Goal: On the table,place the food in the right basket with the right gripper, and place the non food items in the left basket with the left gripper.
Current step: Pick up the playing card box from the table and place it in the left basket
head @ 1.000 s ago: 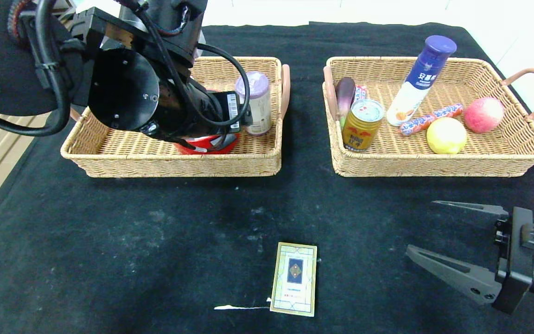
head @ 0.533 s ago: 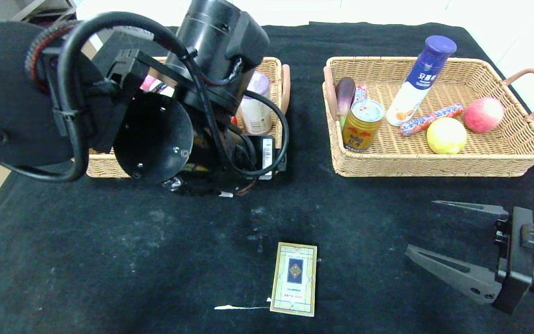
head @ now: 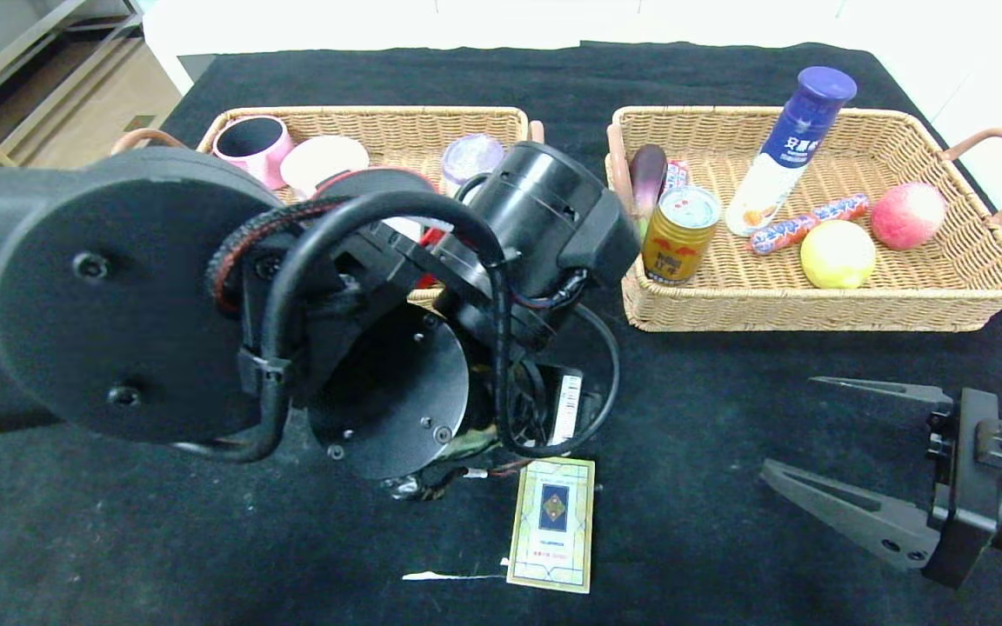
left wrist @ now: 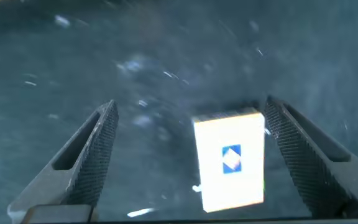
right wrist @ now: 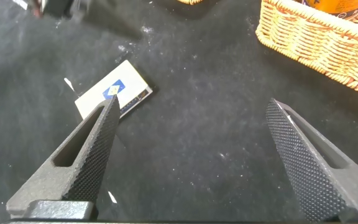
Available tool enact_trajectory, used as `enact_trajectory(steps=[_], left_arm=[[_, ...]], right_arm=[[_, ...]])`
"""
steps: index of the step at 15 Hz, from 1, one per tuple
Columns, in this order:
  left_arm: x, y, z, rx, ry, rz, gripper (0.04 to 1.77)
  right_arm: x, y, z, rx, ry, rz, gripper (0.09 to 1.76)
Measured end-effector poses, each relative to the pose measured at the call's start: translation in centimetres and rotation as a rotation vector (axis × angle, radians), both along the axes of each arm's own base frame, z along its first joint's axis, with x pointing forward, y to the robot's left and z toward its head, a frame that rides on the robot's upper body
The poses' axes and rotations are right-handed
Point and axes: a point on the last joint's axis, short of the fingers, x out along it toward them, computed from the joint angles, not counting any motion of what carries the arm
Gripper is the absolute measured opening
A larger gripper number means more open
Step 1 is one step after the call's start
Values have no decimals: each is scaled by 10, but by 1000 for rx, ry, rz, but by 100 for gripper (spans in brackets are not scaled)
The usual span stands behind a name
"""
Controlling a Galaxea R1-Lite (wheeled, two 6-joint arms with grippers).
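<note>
One item left on the black bench (head: 727,417): cream card box with blue diamond (head: 552,524), flat at lower centre of the head view, long axis running up and down the frame, narrow ends toward top and bottom.

Far left and centre of that view: filled by the left arm, its wrist hanging just above the box's upper end, left tool itself hidden there. In the left wrist view, left tool (left wrist: 188,146) spread wide, empty, box (left wrist: 230,158) lying between the fingers but off-centre, close to one finger (left wrist: 306,155) and well apart from the other (left wrist: 86,155); long sides of the box facing the fingers, so a squeeze across the short width looks right once centred. Height above the cloth hard to judge.

Upper left: left basket (head: 397,122), pink cup (head: 249,143) inside. Upper right: right basket (head: 814,309) holding can (head: 679,233), bottle (head: 792,148), lemon (head: 838,253).

Lower right: right tool (head: 814,435) parked low, fingers wide, empty, farther from the box than the left.
</note>
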Motion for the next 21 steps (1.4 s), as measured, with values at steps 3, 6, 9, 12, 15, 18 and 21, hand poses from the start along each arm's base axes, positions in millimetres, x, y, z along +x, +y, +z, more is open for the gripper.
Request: enact_trajectory(steps=[3, 6, 9, 12, 15, 18, 21], left_arm=[[-4, -11, -7, 10, 12, -26, 171], [-10, -22, -14, 21, 27, -51, 171], [-14, -26, -25, 68, 77, -47, 171], [-14, -28, -31, 63, 103, -26, 171], [-20, -32, -35, 79, 128, -51, 172], [-23, -34, -38, 88, 143, -59, 172], [-23, -37, -47, 87, 169, -37, 172]], right_arm=[[0, 0, 1, 1, -4, 0, 171], [0, -1, 3, 5, -12, -6, 171], [-1, -2, 5, 10, -18, -8, 171], [-2, -2, 5, 11, -22, -9, 171], [-3, -3, 7, 15, -28, -11, 171], [-4, -4, 8, 18, -35, -11, 171], [-4, -4, 9, 19, -37, -11, 171]])
